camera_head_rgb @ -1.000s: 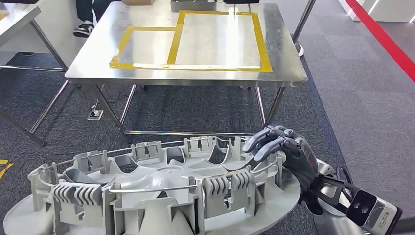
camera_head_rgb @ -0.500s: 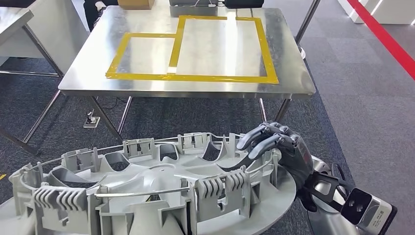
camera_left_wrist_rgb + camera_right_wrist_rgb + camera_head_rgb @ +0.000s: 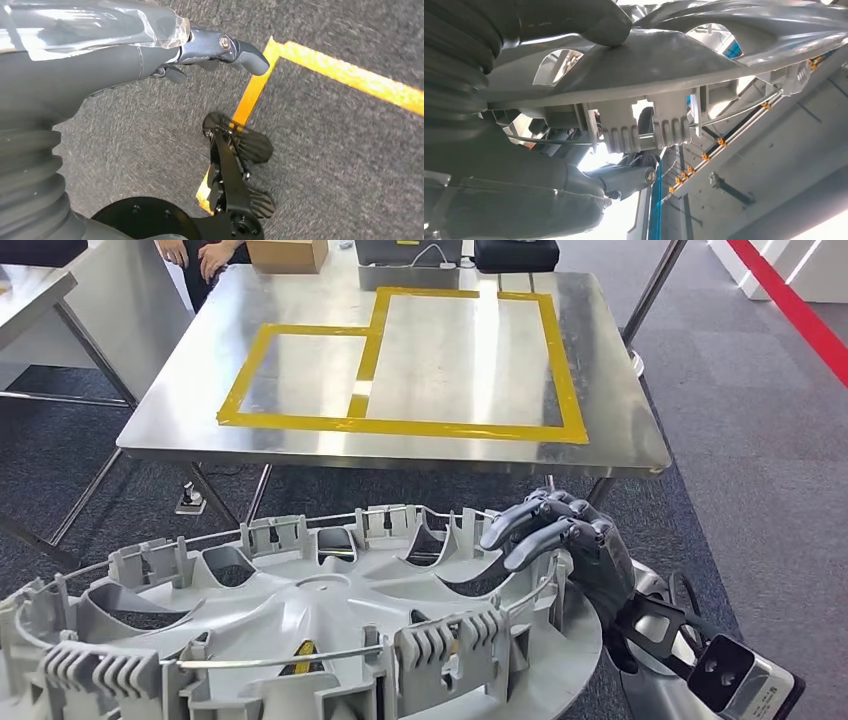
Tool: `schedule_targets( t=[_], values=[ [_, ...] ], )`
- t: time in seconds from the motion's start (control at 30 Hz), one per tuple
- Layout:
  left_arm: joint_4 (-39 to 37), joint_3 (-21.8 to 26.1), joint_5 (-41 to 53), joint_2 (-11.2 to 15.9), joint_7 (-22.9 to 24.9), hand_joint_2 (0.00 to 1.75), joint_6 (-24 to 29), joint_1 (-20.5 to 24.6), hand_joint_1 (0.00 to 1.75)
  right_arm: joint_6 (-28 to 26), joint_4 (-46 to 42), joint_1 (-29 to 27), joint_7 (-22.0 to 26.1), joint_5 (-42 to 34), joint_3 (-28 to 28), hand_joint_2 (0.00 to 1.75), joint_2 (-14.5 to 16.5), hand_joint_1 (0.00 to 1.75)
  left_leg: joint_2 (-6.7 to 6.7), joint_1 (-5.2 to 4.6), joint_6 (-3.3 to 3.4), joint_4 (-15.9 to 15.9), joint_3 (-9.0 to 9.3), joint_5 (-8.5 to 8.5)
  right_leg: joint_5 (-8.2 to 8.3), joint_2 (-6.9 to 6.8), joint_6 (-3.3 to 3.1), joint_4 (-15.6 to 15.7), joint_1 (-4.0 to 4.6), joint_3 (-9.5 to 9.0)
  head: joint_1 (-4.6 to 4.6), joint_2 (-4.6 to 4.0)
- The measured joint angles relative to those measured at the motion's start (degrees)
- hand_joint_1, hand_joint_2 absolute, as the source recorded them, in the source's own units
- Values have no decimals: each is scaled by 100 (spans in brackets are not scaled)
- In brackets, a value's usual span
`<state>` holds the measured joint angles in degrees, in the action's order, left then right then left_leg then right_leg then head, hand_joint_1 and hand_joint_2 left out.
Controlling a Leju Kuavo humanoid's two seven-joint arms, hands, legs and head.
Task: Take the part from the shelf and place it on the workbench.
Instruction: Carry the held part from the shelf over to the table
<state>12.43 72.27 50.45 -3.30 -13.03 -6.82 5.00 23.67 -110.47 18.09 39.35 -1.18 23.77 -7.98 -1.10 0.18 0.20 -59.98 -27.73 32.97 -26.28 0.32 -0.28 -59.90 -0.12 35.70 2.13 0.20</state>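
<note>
The part [image 3: 300, 620] is a large grey plastic wheel cover with ribbed clips around its rim, carried low in front of me in the head view. My right hand [image 3: 560, 540] grips its right rim, fingers curled over the edge. From the right wrist the part [image 3: 664, 65] shows from below, with the thumb [image 3: 599, 20] pressed on it. The steel workbench [image 3: 200, 360] stands just ahead, with yellow tape rectangles [image 3: 460, 428] marked on its top. My left hand [image 3: 150, 50] hangs over grey carpet and holds nothing, its fingers loosely apart.
A cardboard box [image 3: 285, 254] and a dark case [image 3: 515, 254] sit at the workbench's far edge, where a person's hands [image 3: 195, 252] rest. Another steel table [image 3: 30, 290] stands at the left. A red floor line [image 3: 790, 300] runs at the right.
The camera has come closer to the workbench, which now looks larger and lower in the picture. My right hand keeps the same hold on the part's rim.
</note>
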Motion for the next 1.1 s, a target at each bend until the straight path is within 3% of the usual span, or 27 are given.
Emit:
schedule_targets(
  t=[0.03, 0.1, 0.17, 0.2, 0.23, 0.27, 0.37, 0.4, 0.43, 0.5, 0.53, 0.6, 0.67, 0.7, 0.73, 0.77, 0.8, 0.83, 0.9, 0.93, 1.03, 1.1],
  values=[
    [1, -1, 1, -4, -1, 175, -1, 8, 0, -6, 1, 11, 4, 3, 7, 175, 21, 175, 17, 1, -26, -199, -105, -44, -23, 2, -33, 29, -15, -68, 11, 0],
    [2, -1, 3, -13, -5, 175, 1, 15, 0, -12, 3, 20, 16, -20, 18, 175, 64, 175, 45, 15, -82, -818, -535, 14, -90, 8, -80, 73, -33, -188, 29, 0],
    [3, -1, 9, -12, -9, 175, 5, 1, 0, -13, 7, 20, 27, -62, 27, 175, 95, 175, 52, 32, -128, -1358, -1026, 316, -188, 32, -94, 82, -36, -278, 34, 0],
    [3, -1, 14, -11, -9, 175, 9, -7, 0, -13, 8, 15, 32, -84, 31, 175, 104, 175, 52, 38, -142, -1447, -1196, 443, -245, 48, -92, 82, -39, -339, 35, 0],
    [3, -1, 21, -11, -9, 175, 11, -12, 0, -13, 9, 9, 35, -105, 34, 175, 110, 175, 52, 42, -148, -1378, -1287, 464, -307, 65, -84, 82, -44, -413, 34, 0],
    [3, -1, 29, -11, -9, 175, 13, -15, 0, -12, 9, 3, 39, -126, 36, 175, 115, 175, 52, 45, -149, -1146, -1291, 339, -374, 81, -70, 82, -51, -499, 33, 0],
    [3, -1, 53, -8, -9, 175, 12, -33, 0, 0, 10, -4, 49, -166, 22, 175, 135, 175, 41, 32, -105, -199, -1090, -477, -585, 126, 4, 88, -56, -735, 31, 0],
    [3, -1, 59, -8, -9, 175, 10, -38, 0, 6, 9, -4, 50, -172, 8, 175, 142, 175, 42, 20, -68, -49, -1035, -634, -638, 144, 38, 108, -51, -776, 31, 0],
    [3, -1, 68, -7, -12, 175, 7, -39, 0, 10, 7, -5, 52, -177, -9, 175, 146, 175, 52, 10, -22, -3, -1001, -674, -659, 160, 77, 108, -43, -812, 31, 0],
    [3, -1, 90, -5, -21, 175, 0, -35, 0, 14, -1, -5, 52, -186, -46, 175, 144, 175, 67, 20, 63, 26, -905, -635, -634, 156, 135, 30, -42, -812, 30, 0],
    [3, -1, 98, -2, -27, 175, -2, -31, 0, 14, -4, -1, 52, -191, -65, 175, 141, 175, 74, 32, 105, 42, -857, -608, -594, 124, 159, -165, -42, -724, 24, 0],
    [3, -1, 106, 9, -33, 175, -4, -27, 0, 14, -10, 6, 53, -210, -105, 175, 135, 175, 80, 45, 174, 65, -760, -529, -643, 56, 197, -826, -41, -297, 12, 0],
    [3, -1, 111, 20, -35, 175, -9, -26, 0, 14, -13, 5, 54, -234, -144, 175, 126, 175, 80, 44, 202, 67, -661, -424, -940, 35, 229, -1495, -41, 222, 7, 0],
    [3, -1, 115, 24, -36, 175, -11, -28, 0, 14, -13, 2, 54, -245, -160, 175, 119, 175, 78, 43, 205, 67, -594, -363, -1090, 34, 237, -1646, -41, 402, 7, 0],
    [3, -1, 119, 26, -37, 175, -13, -29, 0, 14, -13, 2, 54, -252, -172, 175, 110, 175, 74, 43, 203, 67, -511, -299, -1146, 34, 233, -1616, -40, 495, 7, 0],
    [3, -1, 120, 27, -38, 175, -15, -29, 0, 14, -13, 2, 54, -256, -182, 175, 100, 175, 69, 42, 197, 68, -417, -229, -1067, 32, 217, -1409, -40, 504, 5, 0],
    [3, -1, 123, 27, -40, 175, -17, -30, 0, 14, -13, 2, 54, -260, -190, 175, 90, 175, 66, 42, 186, 70, -318, -154, -840, 23, 187, -1062, -37, 451, 2, 0],
    [3, -1, 127, 26, -42, 175, -20, -30, 0, 14, -13, 1, 54, -265, -198, 175, 77, 175, 66, 40, 170, 69, -239, -80, -496, -1, 149, -678, -29, 385, -5, 0],
    [2, -3, 144, 29, -43, 175, -25, -29, 0, 12, -13, -2, 54, -285, -217, 175, 52, 175, 65, 25, 106, 89, -132, 54, -36, -46, 99, -190, -5, 279, -18, 0],
    [2, -4, 152, 31, -43, 175, -26, -29, 0, 11, -15, -2, 54, -297, -230, 175, 39, 175, 69, 18, 68, 85, -87, 89, 42, -50, 79, -112, 5, 252, -21, 0],
    [3, -9, 165, 33, -43, 175, -24, -10, 0, 10, -30, 2, 54, -331, -262, 175, 19, 175, 82, 14, -17, -94, -43, 58, -29, -13, -3, -41, -20, 61, -15, 0],
    [3, -17, 166, 27, -42, 175, -12, 10, 0, 24, -43, 12, 54, -344, -273, 175, 22, 175, 82, 24, -66, -624, -362, 75, -98, -6, -58, 9, -44, -92, 0, 0]
  ],
)
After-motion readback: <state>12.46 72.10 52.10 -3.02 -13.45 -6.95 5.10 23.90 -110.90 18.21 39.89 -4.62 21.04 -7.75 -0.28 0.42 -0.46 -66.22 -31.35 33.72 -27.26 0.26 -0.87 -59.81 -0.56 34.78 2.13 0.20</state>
